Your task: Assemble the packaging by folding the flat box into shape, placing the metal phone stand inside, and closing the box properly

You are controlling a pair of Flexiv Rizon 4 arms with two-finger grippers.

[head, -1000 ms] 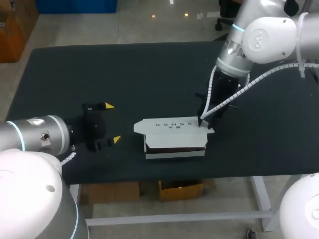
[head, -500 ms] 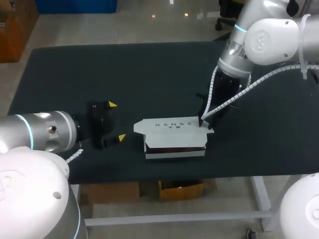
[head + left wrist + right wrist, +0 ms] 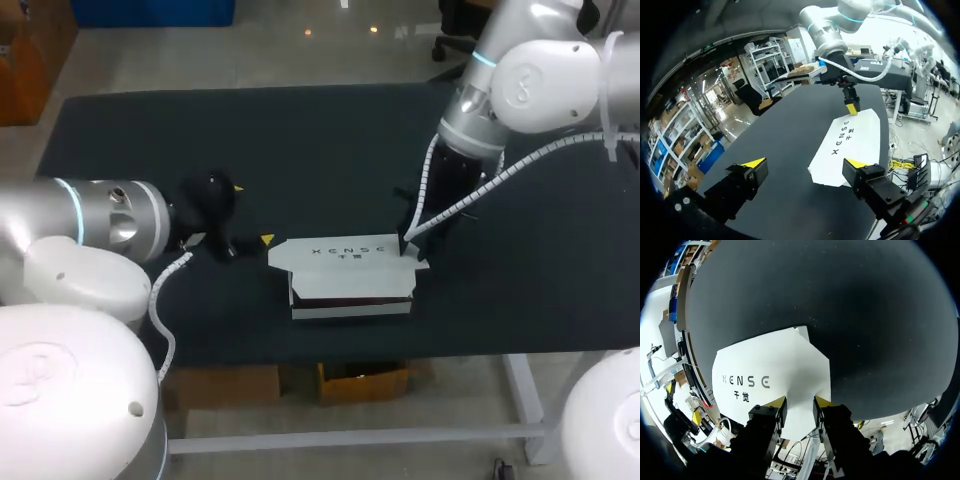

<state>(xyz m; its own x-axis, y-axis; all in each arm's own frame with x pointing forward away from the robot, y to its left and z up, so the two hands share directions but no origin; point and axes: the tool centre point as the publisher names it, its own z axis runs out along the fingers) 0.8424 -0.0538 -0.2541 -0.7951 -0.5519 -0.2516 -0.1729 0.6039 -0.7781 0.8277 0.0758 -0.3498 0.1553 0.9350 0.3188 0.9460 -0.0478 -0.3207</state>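
Currently | white box [image 3: 350, 275]: lower centre of frame on black table [image 3: 300, 140], printed face up | right gripper [image 3: 408, 240]: 2 fingers nearly together, nipping the white box's right-hand end | left gripper [image 3: 251, 214]: 2 fingers spread, empty, just left of it.

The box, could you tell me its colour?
The box is white with dark lettering; right wrist view.

place: robotics lab | signs: black worktop [image 3: 300, 140] on white frame | cabled left arm [image 3: 100, 215], right arm [image 3: 530, 80]
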